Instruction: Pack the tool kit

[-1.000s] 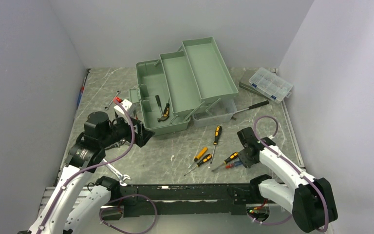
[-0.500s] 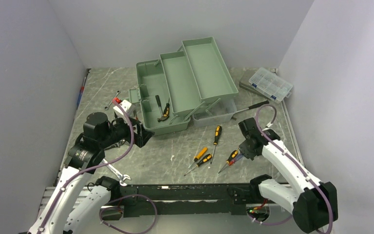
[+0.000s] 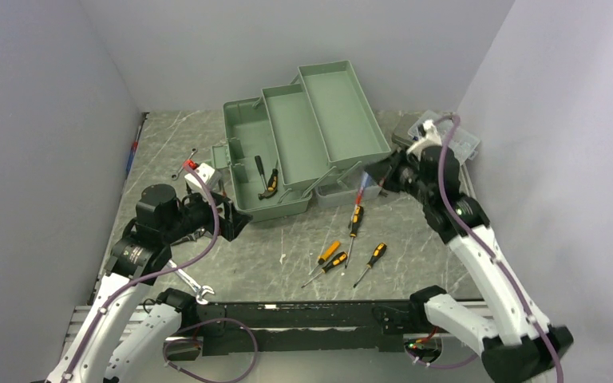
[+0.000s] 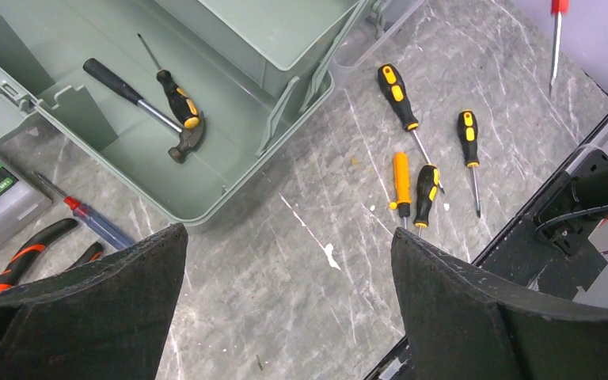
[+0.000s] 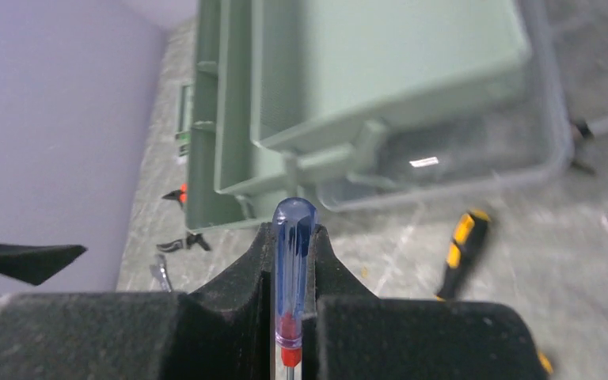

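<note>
Plainly, the sage-green toolbox [image 3: 303, 144] stood at the back middle of the table [image 3: 279, 239], its two trays fanned out toward the rear right and its bottom compartment open to the front; a hammer [image 4: 154, 111] and a yellow-and-black screwdriver [image 4: 178, 95] lay in that compartment; the translucent lid [image 3: 351, 190] rested against the box's right end. Just above that lid hung the right gripper [image 5: 294, 237], its jaws closed narrow on a blue-handled screwdriver [image 5: 294, 269], whose rounded handle end poked out past the fingertips. To my eye the step was stowing this tool; it would go best carried left over a bare stretch of the bottom compartment or a tray, turned to lie along the length, lowered close, then released so it could not bounce out; the hinge arms between the trays looked likely to snag it. On the table in front lay four more yellow-and-black screwdrivers [image 3: 356, 219] [image 3: 331, 253] [image 3: 335, 263] [image 3: 377, 255]; red-handled pliers [image 4: 32, 253] lay near the box's left corner. The left gripper [image 4: 289, 237] hovered over the table there, jaws wide and empty.
</note>
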